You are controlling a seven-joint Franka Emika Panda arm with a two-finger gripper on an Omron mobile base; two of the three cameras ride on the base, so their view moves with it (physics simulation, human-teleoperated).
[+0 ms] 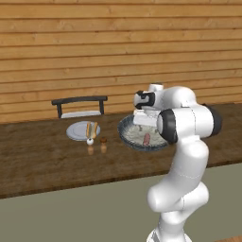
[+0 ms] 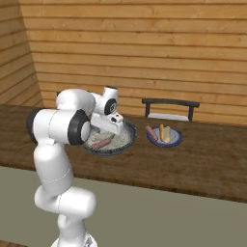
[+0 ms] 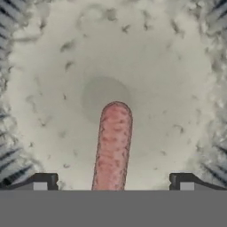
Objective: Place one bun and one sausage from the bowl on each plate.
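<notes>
The tool (image 3: 113,181) hangs over the bowl (image 3: 26,53), its two fingertips (image 3: 43,181) spread wide and gripping nothing. A reddish sausage (image 3: 112,146) lies on the bowl's pale inside, running up between the tips. The bowl rests on the dark wooden desk (image 1: 38,160). To one side sits a pale grey plate (image 1: 74,131); on the other, a blue-rimmed plate (image 2: 176,140) carries a sausage and a bun. Two small shakers (image 1: 96,146) stand just beside the grey plate.
</notes>
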